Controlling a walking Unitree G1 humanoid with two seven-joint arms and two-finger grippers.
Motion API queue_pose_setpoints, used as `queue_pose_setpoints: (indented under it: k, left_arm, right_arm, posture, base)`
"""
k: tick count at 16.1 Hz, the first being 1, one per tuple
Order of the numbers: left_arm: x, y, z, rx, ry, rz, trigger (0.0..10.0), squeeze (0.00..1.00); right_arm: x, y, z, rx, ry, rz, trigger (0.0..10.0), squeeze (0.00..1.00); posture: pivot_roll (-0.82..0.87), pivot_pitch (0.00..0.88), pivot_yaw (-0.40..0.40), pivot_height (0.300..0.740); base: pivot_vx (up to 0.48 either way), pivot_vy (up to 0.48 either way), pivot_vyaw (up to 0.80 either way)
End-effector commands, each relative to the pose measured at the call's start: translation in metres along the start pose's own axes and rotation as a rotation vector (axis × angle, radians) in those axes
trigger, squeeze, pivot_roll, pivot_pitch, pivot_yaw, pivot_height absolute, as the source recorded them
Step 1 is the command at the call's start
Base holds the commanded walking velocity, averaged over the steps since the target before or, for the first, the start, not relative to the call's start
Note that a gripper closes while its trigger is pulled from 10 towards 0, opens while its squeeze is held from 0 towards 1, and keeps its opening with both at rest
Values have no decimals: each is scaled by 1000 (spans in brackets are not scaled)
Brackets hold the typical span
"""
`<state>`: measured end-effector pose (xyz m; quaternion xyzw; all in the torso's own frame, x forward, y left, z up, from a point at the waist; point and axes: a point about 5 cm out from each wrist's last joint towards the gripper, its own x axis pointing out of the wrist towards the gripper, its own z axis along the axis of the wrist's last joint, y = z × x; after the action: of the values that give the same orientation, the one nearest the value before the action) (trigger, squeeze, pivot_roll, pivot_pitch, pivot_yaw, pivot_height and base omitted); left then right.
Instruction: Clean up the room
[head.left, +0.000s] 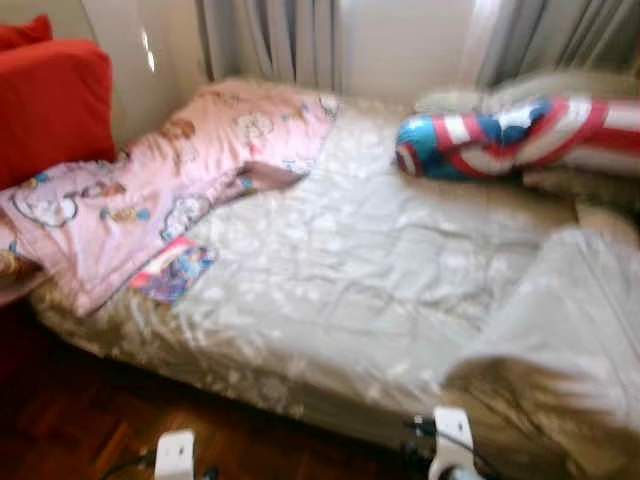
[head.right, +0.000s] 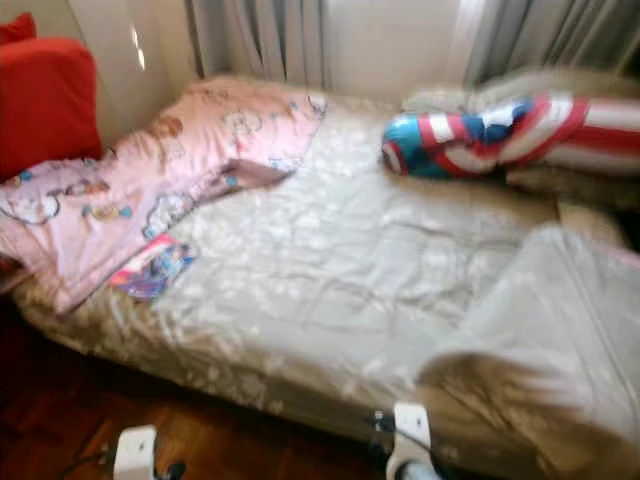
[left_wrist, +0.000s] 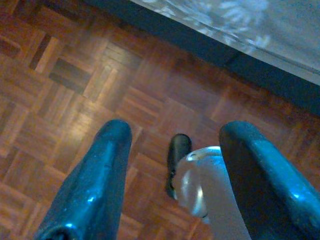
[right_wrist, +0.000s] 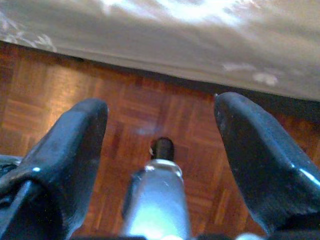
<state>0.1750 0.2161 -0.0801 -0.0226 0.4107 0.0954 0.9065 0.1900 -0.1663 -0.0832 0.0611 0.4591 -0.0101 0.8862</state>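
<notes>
A bed (head.left: 360, 270) with a pale floral cover lies before me. A pink cartoon-print blanket (head.left: 150, 190) is crumpled over its left side, and a small colourful book (head.left: 172, 268) lies at that blanket's near edge. A red, white and blue bolster (head.left: 520, 135) rests at the far right by the curtains. A folded pale quilt (head.left: 570, 320) is heaped on the near right corner. My left gripper (left_wrist: 172, 175) hangs open over the parquet floor (left_wrist: 75, 90). My right gripper (right_wrist: 160, 150) hangs open too, by the bed's edge (right_wrist: 175, 50).
A red cushion (head.left: 50, 100) stands at the far left beside the bed. Grey curtains (head.left: 290, 40) hang behind the bed. Dark parquet floor (head.left: 90, 420) runs along the bed's near side, where my two wrists (head.left: 175, 455) show low down.
</notes>
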Motion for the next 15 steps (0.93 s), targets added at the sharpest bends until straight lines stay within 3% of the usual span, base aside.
queue_pose_setpoints:
  k: [1,7,10,15]
  left_arm:
    - [-1,1,-4,10,16,-2,10000,0]
    - [-1,2,-6,8,24,-2,10000,0]
    - [-4,6,-14,13,51,2,10000,0]
    - [-5,7,-16,6,59,8,10000,0]
  right_arm:
    - [0,-1,0,-4,1,-2,10000,0]
    - [1,8,2,-17,-12,16,10000,0]
    - [-3,-4,-15,-15,35,-15,10000,0]
    - [-3,-2,-18,-19,33,-3,10000,0]
  posture:
    - [169,31,-49,740]
    - [173,19,-52,740]
    - [169,0,-51,740]
    - [171,0,-54,740]
  base:
    - [0,0,0]
    - [0,0,0]
    - [0,0,0]
    - [0,0,0]
